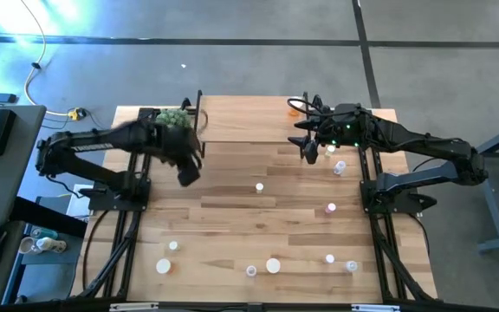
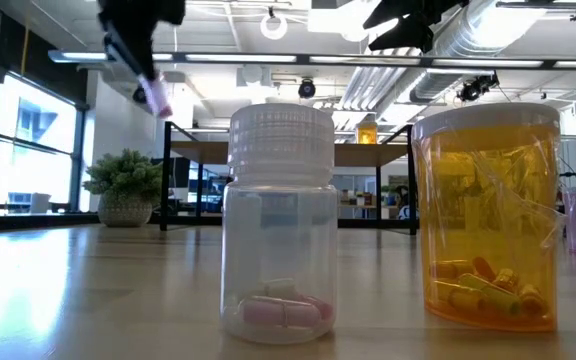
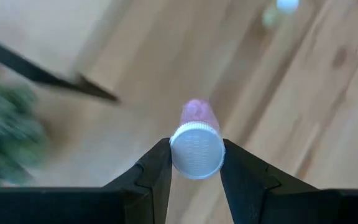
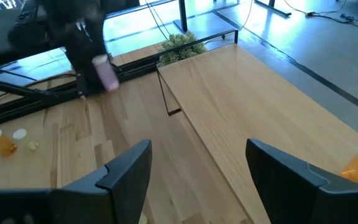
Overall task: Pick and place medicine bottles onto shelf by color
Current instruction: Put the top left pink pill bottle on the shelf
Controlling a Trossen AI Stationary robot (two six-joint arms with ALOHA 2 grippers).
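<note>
Left gripper [image 3: 195, 163] is clenched on a pink bottle [image 3: 197, 139] just under its cap, aloft at the shelf's [image 1: 249, 117] eight o'clock. Light, slick plastic. Right gripper [image 4: 197, 165] gapes, empty.

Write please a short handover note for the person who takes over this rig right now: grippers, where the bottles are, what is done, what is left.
Left gripper: shut on a pink bottle, held in the air near the left end of the shelf, by the small plant.
Right gripper: open, empty, above the shelf's right part.
Done: one orange bottle stands on the shelf's right end.
Left: place the pink bottle; about ten bottles wait on the table, among them a clear one and a large orange one at the front edge.
</note>
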